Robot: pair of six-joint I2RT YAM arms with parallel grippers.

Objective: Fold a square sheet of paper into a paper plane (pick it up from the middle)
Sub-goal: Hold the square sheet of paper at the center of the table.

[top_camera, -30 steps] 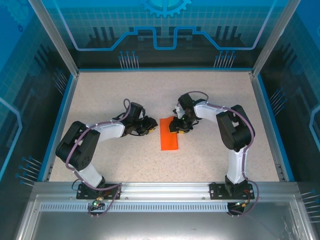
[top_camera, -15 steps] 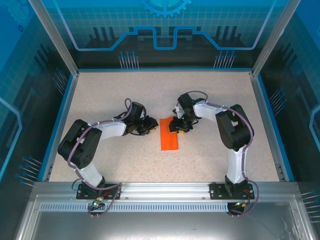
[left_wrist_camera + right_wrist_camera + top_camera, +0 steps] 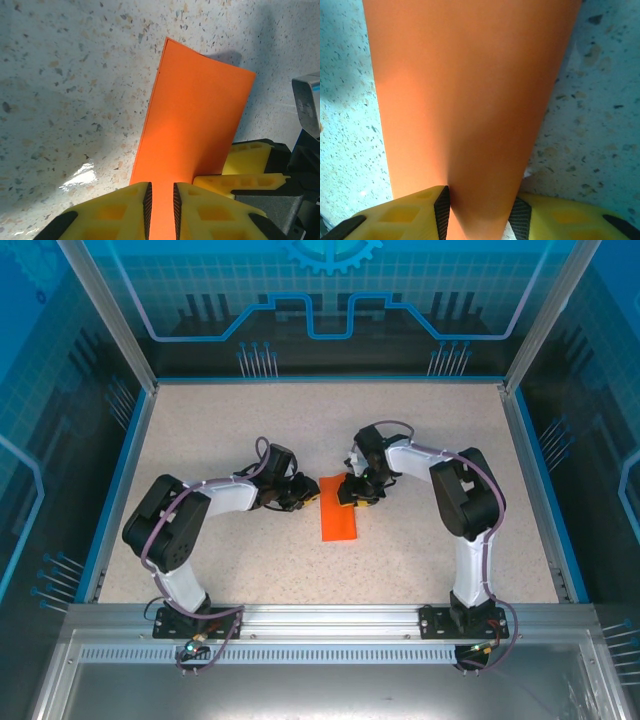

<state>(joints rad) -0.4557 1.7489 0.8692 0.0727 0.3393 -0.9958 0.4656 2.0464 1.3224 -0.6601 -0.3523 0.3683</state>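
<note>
The orange sheet of paper [image 3: 339, 518] lies on the table as a folded narrow rectangle between my two arms. My left gripper [image 3: 306, 491] is at its upper left edge. In the left wrist view the paper [image 3: 195, 115] runs under and between the left gripper [image 3: 161, 200], whose jaws stand a narrow gap apart. My right gripper [image 3: 350, 491] sits over the paper's upper right corner. Its fingers [image 3: 250, 160] touch the sheet. In the right wrist view the paper [image 3: 465, 90] spans the wider gap of the right gripper [image 3: 480, 210].
A speckled tabletop [image 3: 230, 430] surrounds the paper, bounded by a blue rim [image 3: 120, 480] and a metal frame. The arm bases sit along the near rail [image 3: 330, 620].
My left gripper has barely moved and is still by the paper's left edge. The right gripper and the paper have stayed put.
</note>
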